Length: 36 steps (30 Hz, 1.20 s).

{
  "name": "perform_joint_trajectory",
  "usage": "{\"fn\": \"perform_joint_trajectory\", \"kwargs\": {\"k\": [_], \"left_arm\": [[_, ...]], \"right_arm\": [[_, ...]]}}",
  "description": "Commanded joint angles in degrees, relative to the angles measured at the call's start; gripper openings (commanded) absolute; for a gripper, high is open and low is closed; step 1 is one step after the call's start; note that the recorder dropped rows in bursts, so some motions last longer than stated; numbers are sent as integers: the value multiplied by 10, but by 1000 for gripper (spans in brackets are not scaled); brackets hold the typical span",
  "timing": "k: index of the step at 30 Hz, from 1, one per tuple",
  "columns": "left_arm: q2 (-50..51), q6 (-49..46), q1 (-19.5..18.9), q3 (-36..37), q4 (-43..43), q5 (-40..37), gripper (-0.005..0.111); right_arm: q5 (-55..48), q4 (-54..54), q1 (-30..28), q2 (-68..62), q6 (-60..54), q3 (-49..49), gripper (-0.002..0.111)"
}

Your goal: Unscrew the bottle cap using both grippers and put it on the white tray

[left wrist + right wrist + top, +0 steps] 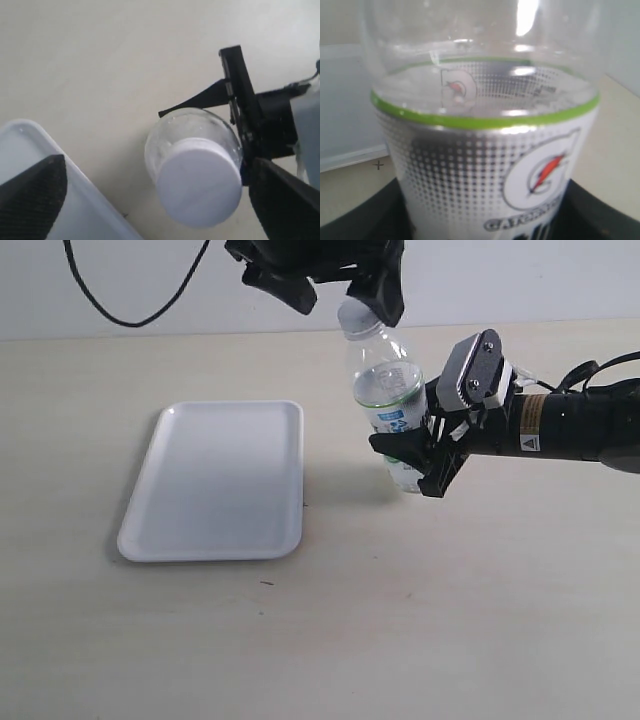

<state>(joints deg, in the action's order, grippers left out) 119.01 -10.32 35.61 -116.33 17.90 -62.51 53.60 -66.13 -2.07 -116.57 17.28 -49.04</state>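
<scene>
Bottle [385, 390] with cap [200, 182] on, one gripper at its middle, another at its top.
Right gripper [410, 465]: jaws clamped on the bottle's label band, bottle tilted. Left gripper [345, 302]: above the neck, jaws spread wide to either side of the cap, one fingertip [32, 200] well clear of it. Cap: white, round, seated on the bottle. Tray [215, 480]: white, flat on the table [450, 620], apart from the bottle.

We note a plain beige desk [420, 640] meeting a pale, bare wall [520, 285] behind; lighting is even, shadows soft.
</scene>
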Motion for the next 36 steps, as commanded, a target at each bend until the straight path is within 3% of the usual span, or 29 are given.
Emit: {"fn": "perform_joint_trajectory", "kwargs": {"k": [1, 9, 36], "left_arm": [[-16, -169, 0, -4, 9, -8, 94], [-15, -315, 0, -4, 21, -47, 94], [-14, -409, 0, -4, 35, -75, 94]], "right_arm": [[0, 5, 1, 5, 9, 0, 0], [-13, 5, 1, 5, 9, 0, 0], [22, -19, 1, 5, -27, 0, 0]]}}
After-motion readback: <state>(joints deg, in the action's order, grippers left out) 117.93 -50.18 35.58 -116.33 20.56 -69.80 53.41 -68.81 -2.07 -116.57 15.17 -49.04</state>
